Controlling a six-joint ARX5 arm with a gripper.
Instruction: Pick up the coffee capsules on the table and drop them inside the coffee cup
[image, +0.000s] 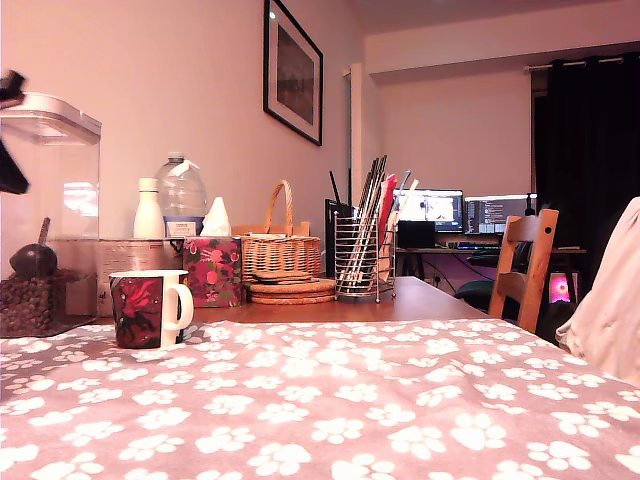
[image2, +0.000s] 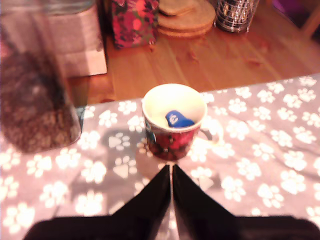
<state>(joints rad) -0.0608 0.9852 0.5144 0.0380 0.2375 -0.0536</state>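
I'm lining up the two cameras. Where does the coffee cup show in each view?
Exterior view: the coffee cup stands at the left of the picture, on the far edge of the paw-print cloth, handle toward that view's right.
Wrist view: the coffee cup sits mid-picture, beyond the shut tool, with a blue capsule inside.
Shared landmark: the floral tissue box behind the cup.

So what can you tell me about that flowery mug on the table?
The red-and-black floral ceramic mug stands upright on the grey paw-print tablecloth, near the cloth's edge by the bare wood. It has a white rim, white inside and a white handle, which points to the exterior view's right. A bright blue plastic coffee capsule lies inside. Nothing else touches it; the black fingers hang above, apparently closed together.
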